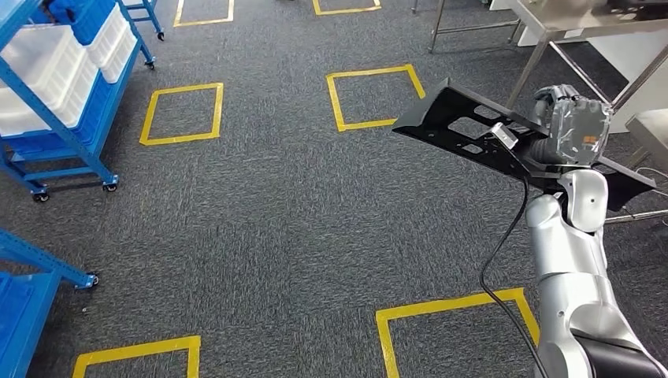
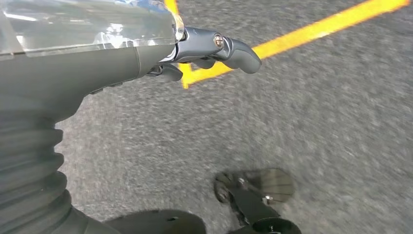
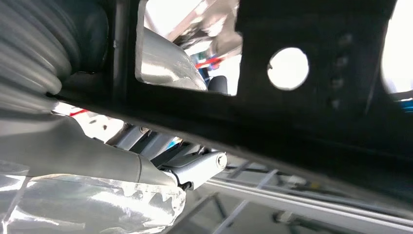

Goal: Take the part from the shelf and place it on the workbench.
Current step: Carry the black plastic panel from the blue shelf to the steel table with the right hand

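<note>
Part (image 1: pixel 473 130), a flat black cut-out plate, rides level in the right hand (image 1: pixel 575 126), clear of the steel workbench (image 1: pixel 583 20); open carpet spreads leftward. Left hand (image 2: pixel 214 48) hangs over carpet, fingers loosely apart. Close up, right hand (image 3: pixel 160 156) clamps the part's edge.

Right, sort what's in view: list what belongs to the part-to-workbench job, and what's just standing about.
Job:
- black part, held up in the right hand
- blue shelf with white bins
- steel workbench, top right

Standing about:
- yellow floor squares
- grey carpet
- left hand, hanging over the floor, holding nothing
</note>
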Tool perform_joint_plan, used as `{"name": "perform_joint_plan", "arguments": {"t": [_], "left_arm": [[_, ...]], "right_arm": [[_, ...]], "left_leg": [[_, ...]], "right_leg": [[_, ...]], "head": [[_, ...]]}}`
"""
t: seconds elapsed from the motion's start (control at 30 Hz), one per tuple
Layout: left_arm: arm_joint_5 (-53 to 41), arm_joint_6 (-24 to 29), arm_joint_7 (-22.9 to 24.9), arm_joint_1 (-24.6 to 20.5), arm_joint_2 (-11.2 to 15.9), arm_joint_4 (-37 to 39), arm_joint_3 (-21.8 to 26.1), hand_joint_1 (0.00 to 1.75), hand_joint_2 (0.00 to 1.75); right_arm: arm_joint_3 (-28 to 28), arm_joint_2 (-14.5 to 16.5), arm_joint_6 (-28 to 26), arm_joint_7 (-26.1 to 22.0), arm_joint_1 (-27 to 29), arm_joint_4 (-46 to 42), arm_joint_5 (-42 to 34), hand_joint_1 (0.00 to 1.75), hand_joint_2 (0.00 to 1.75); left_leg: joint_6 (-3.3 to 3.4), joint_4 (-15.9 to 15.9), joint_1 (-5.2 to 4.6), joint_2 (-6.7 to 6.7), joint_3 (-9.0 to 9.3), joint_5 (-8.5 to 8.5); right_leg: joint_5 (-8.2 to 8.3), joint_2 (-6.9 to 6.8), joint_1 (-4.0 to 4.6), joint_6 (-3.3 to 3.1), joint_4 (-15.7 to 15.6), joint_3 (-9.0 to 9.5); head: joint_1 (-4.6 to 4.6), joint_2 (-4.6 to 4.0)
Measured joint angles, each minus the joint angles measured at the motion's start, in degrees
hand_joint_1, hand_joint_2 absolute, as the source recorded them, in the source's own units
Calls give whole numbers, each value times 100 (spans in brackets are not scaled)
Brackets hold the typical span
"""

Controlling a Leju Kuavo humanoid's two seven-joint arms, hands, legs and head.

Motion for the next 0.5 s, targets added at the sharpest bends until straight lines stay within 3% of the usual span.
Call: {"name": "perform_joint_plan", "arguments": {"t": [0.03,0.1,0.17,0.23,0.3,0.37,0.43,0.5], "left_arm": [[8,3,1,4,-1,0,-1,0,175],[16,7,9,22,-4,0,-1,0,175],[21,8,18,34,-5,0,-1,0,175],[27,9,23,33,-4,1,-1,0,175],[31,10,31,30,2,5,-1,0,175],[33,10,49,25,8,11,-1,0,175],[34,6,75,2,2,13,-1,0,175],[36,-4,94,-28,-6,13,-1,0,175]], "right_arm": [[51,-3,-1,33,-28,10,-8,175,175],[116,-5,1,59,-43,31,-21,175,175],[145,-12,2,61,-36,46,-25,175,175],[174,-20,2,61,-35,59,-25,175,175],[198,-25,2,71,-38,66,-24,175,175],[215,-33,2,116,-40,78,-16,175,175],[232,-62,2,182,-41,92,-6,175,175],[244,-114,1,244,-60,107,-6,175,175]], "left_leg": [[-10,386,10,-157,-168,-194],[-10,1094,14,-279,-510,-477],[17,1299,9,-302,-647,-444],[89,816,-11,-371,-476,-77],[177,-3,-31,-622,-137,304],[216,-405,-49,-772,43,410],[243,-476,-57,-666,82,429],[298,-606,-44,-537,139,494]], "right_leg": [[1,62,5,-23,0,-1],[3,182,27,-49,1,-2],[6,310,52,-56,4,0],[8,461,67,-57,6,7],[14,596,66,-42,8,6],[34,714,40,9,4,-20],[64,813,15,84,-19,-46],[-11,597,33,128,73,-103]], "head": [[0,1],[-1,0],[-1,0],[-1,1],[-1,1],[-1,0],[0,0],[2,0]]}}
